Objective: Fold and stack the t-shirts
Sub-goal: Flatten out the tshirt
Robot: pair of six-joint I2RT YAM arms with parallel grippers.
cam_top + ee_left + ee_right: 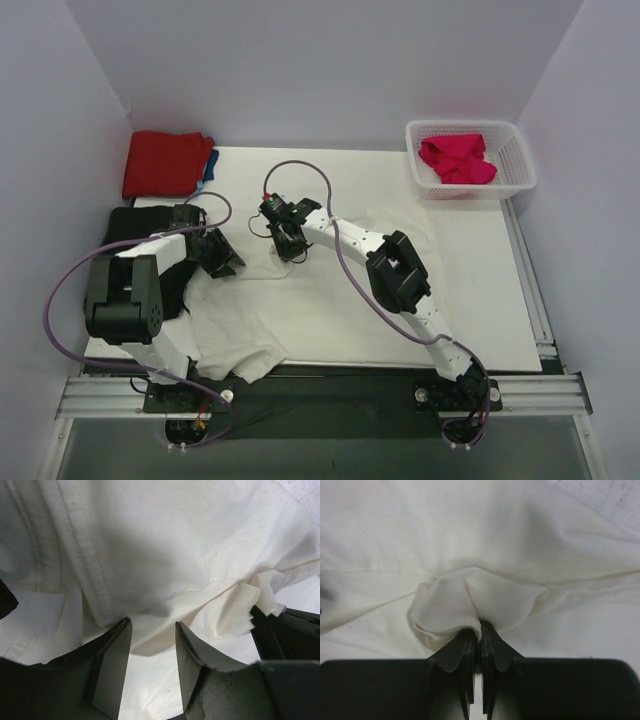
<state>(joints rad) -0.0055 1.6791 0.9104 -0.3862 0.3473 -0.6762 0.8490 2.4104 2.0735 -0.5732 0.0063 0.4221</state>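
Cream-white t-shirt (330, 300) was lying rumpled across the middle of the table (490, 300), with its near edge hanging a bit over the front. The right end effector (480, 630) was clamped tight on a little pinched-up fold of that shirt, with cloth puffing out on both sides of the fingertips. The left end effector (152, 645) was down on the same shirt near its left side. Its fingers were spread apart, with nothing pinched between them, just wrinkled cloth and a hem seam ahead of the tips. Over in the far left corner sat a folded red t-shirt (165, 163) with a sliver of blue t-shirt (208, 172) peeking out at its right edge. The magenta-pink t-shirt (457, 160) was crumpled up inside a white plastic basket (522, 160) in the far right corner.
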